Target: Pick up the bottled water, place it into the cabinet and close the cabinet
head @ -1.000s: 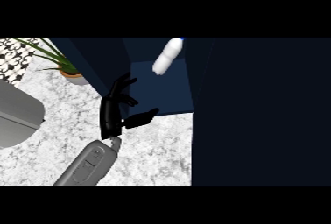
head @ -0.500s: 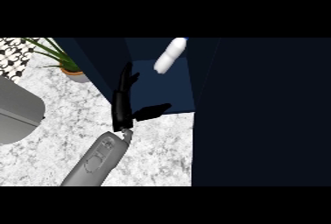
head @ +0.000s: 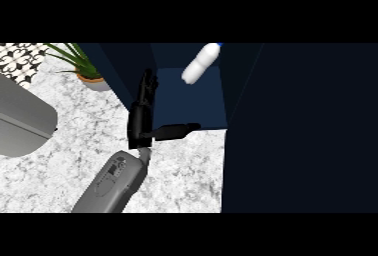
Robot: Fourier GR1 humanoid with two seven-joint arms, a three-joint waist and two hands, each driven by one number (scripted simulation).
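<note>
The bottled water, white with a blue cap, lies tilted inside the dark blue cabinet, near its back. My left hand is at the cabinet's front left corner. Its fingers stretch straight along the cabinet's left wall, and its thumb sticks out to the right over the front edge of the cabinet floor. The hand is open, holds nothing and is well apart from the bottle. My right hand is out of view.
A large dark cabinet panel fills the view's right side. A potted plant stands on the marble counter left of the cabinet. A grey rounded appliance sits at the far left.
My left hand and forearm have moved forward and slightly right, and the fingers now reach farther along the cabinet's left wall. The bottle has not moved.
</note>
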